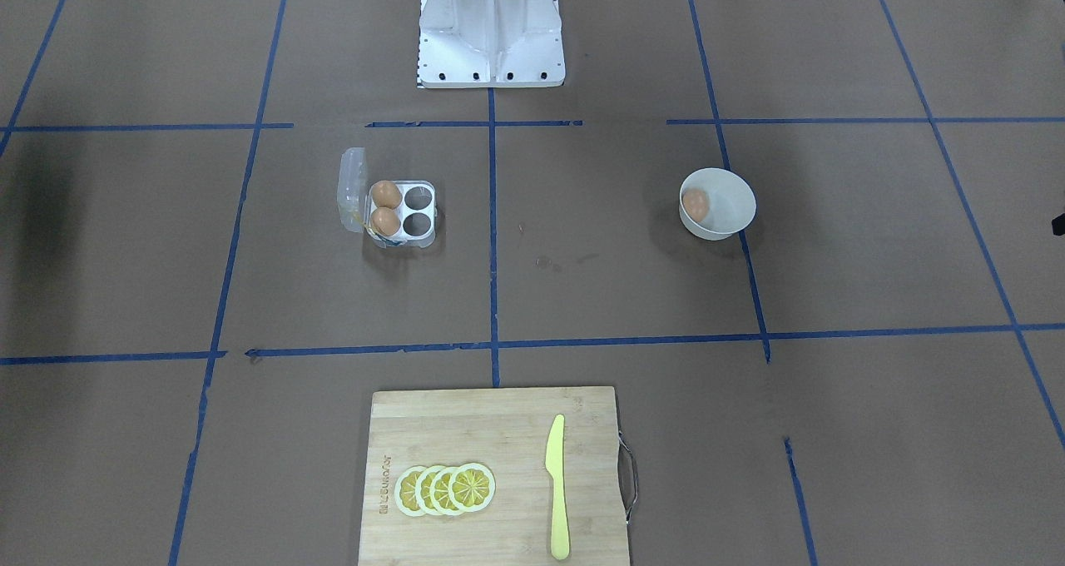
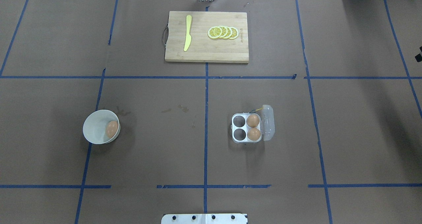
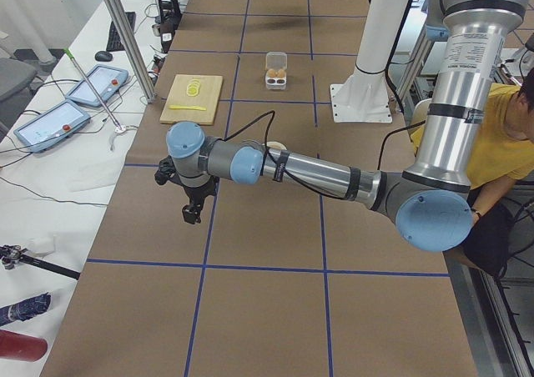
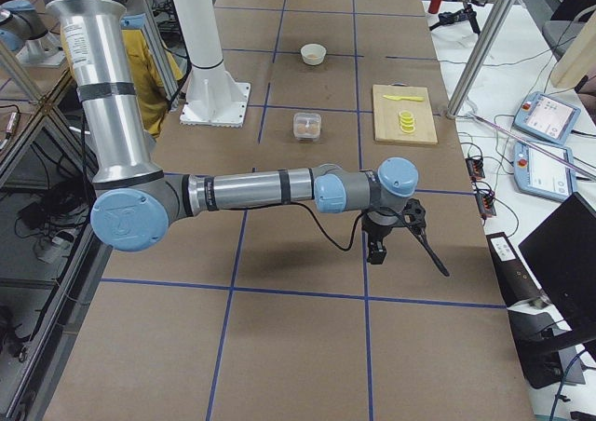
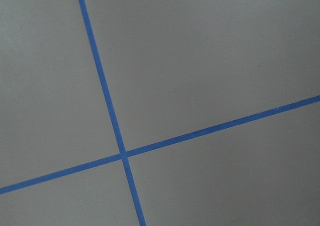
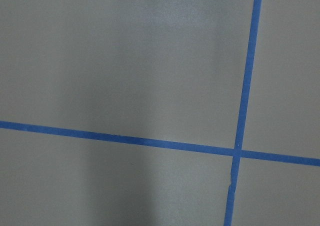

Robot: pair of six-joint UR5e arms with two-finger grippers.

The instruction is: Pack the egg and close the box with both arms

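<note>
The clear box (image 2: 239, 128) stands open right of the table's middle, its lid (image 2: 267, 122) tipped back. Two brown eggs (image 2: 253, 121) fill the cells by the hinge; the other two cells are empty. A third egg (image 2: 112, 128) lies in the white bowl (image 2: 95, 126) on the left. The box also shows in the front-facing view (image 1: 413, 213). My left gripper (image 3: 193, 210) shows in the exterior left view, hanging over bare paper far from the bowl. My right gripper (image 4: 375, 251) shows in the exterior right view, far from the box. I cannot tell whether either is open.
A wooden cutting board (image 2: 201, 52) with lemon slices (image 2: 223, 32) and a yellow knife (image 2: 187, 33) lies at the far edge. The white pedestal (image 1: 489, 58) stands at the robot's side. Both wrist views show only brown paper and blue tape lines.
</note>
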